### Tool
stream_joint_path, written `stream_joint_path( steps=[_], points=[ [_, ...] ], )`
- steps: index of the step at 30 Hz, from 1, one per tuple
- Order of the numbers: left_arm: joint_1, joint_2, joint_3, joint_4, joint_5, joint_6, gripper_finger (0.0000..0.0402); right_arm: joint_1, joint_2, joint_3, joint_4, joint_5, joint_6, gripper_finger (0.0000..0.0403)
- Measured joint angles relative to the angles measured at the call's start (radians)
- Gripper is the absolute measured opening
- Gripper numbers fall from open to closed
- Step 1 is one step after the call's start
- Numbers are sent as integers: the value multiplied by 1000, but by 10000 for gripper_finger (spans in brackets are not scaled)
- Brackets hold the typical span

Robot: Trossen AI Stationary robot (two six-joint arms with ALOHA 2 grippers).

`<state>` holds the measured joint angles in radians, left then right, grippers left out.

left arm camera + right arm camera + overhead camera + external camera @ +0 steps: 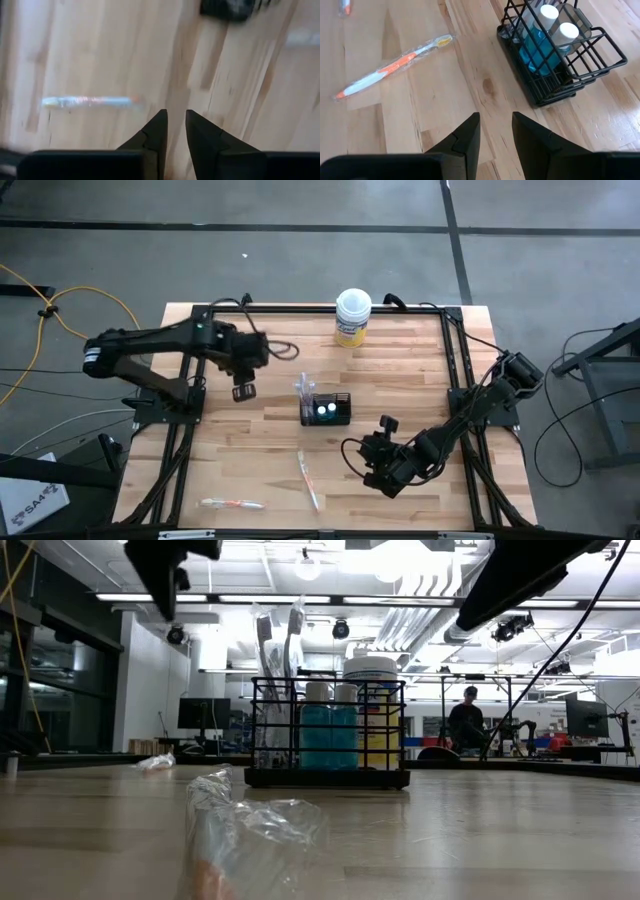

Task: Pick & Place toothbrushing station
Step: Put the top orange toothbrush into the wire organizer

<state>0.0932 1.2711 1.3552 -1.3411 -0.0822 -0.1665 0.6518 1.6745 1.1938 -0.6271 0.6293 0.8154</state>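
Wrapped toothbrush (250, 840) nearest; left fingers (155, 131) slightly parted above table, empty; right fingers (465, 137) parted, empty.

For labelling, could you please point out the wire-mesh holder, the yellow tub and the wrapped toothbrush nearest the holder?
wire-mesh holder (600, 65): right wrist view, on its side wall.
yellow tub (352, 329): high view, on its yellow body.
wrapped toothbrush (395, 66): right wrist view, on its orange-and-white handle.
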Motion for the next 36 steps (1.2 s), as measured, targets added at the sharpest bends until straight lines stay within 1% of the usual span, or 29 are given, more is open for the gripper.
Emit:
stream_joint_path(
  steps=[3, 5, 9, 12, 15, 18, 24, 29, 36],
  points=[
    [33, -41, 0, 52, -2, -61, 56, 0, 0, 0, 11, 0, 0, 105],
    [55, -57, -5, 55, -30, -128, 55, 0, 0, 0, 12, 0, 0, 105],
    [92, -67, -63, 60, -129, -312, 55, 1, 0, 0, 13, 0, 0, 105],
    [125, -63, -126, 64, -181, -459, 55, 1, 0, 0, 15, 0, -5, 105],
    [164, -56, -182, 73, -212, -578, 55, 1, 0, 0, 15, -2, -7, 105],
    [190, -58, -225, 119, -261, -698, 55, 1, 0, 0, 15, -4, -31, 105],
    [229, -22, -265, 142, -317, -981, 55, 1, 0, 0, 17, -4, -77, 105],
    [276, 62, -269, 172, -315, -1080, 55, 1, 0, 0, 19, -11, -87, 105],
    [356, 200, -270, 199, -270, -1075, 55, 3, 0, 0, 19, -34, -87, 105]
  ],
)
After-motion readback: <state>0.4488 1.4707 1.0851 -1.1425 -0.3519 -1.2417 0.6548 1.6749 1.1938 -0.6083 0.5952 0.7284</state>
